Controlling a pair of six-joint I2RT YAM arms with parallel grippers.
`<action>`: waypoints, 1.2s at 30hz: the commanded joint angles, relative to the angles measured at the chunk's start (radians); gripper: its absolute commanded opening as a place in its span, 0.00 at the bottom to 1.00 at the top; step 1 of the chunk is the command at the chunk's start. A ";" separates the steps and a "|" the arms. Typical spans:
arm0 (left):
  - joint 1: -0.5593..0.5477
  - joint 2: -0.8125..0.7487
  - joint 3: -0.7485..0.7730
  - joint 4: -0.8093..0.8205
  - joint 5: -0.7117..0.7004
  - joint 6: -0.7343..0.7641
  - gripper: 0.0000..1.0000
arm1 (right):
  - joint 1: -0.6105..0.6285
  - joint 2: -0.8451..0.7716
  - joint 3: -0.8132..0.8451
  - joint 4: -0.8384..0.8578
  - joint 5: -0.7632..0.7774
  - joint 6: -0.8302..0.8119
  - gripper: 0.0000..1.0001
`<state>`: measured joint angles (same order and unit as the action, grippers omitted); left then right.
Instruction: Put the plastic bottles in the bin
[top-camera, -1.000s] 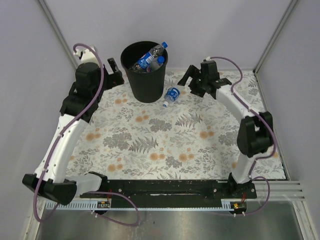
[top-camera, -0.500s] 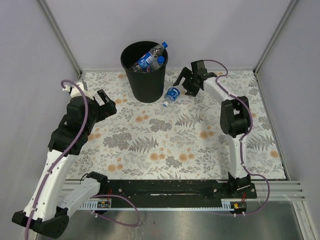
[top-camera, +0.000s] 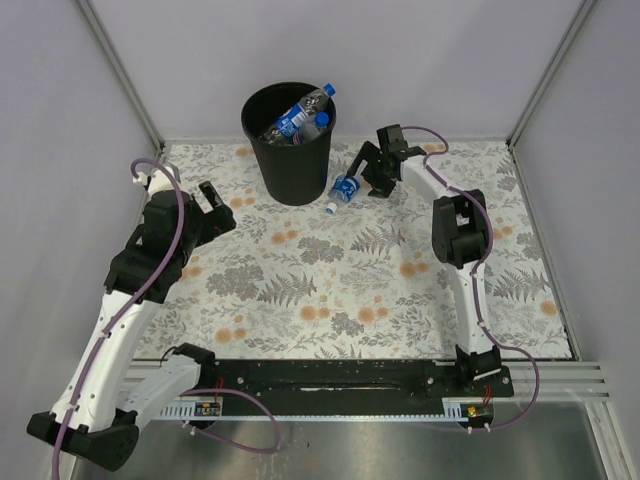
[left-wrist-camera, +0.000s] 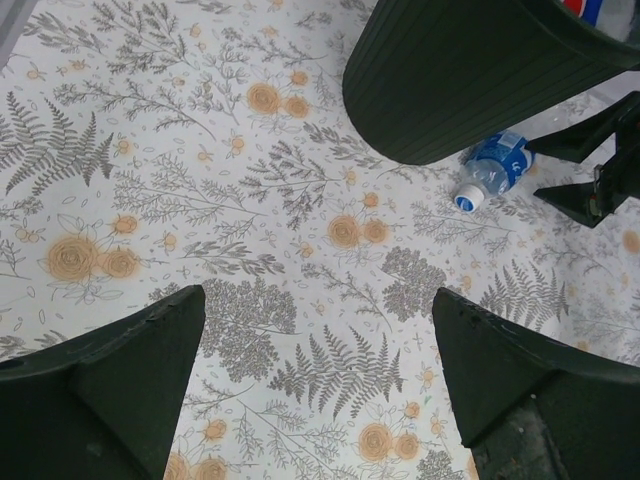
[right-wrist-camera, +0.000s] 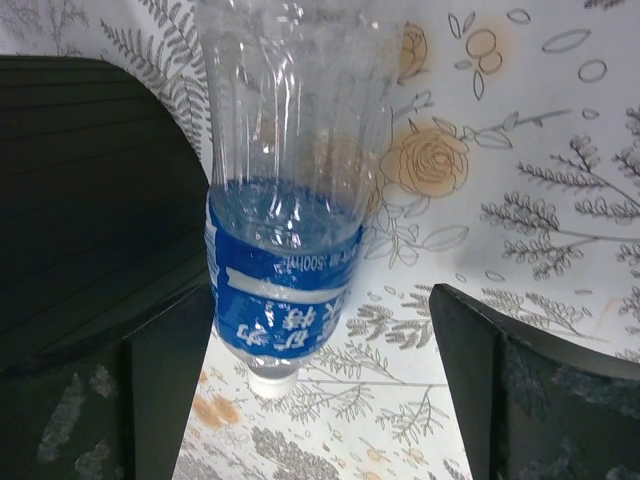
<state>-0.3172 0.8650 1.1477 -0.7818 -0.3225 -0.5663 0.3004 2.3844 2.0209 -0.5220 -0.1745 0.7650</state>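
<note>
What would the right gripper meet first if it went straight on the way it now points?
Probably the lying bottle, between the open jaws of the right gripper in its wrist view; the bin stands close beside.

Your left arm leans up the left side of the frame, and your left gripper (top-camera: 215, 207) has its jaws spread wide. Your right arm stretches to upper centre, and your right gripper (top-camera: 360, 172) points left with its jaws parted.
</note>
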 joint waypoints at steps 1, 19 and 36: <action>-0.002 0.019 0.037 -0.005 -0.021 0.000 0.99 | 0.005 0.041 0.100 -0.022 0.015 0.016 0.97; -0.002 0.025 0.052 -0.020 -0.056 0.028 0.99 | 0.046 0.159 0.277 -0.096 0.035 0.016 0.72; 0.000 -0.040 0.058 -0.054 -0.112 0.051 0.99 | 0.017 -0.577 -0.422 0.191 0.233 -0.101 0.17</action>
<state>-0.3172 0.8551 1.1759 -0.8375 -0.4000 -0.5358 0.3321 2.0731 1.6363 -0.4488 -0.0479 0.7292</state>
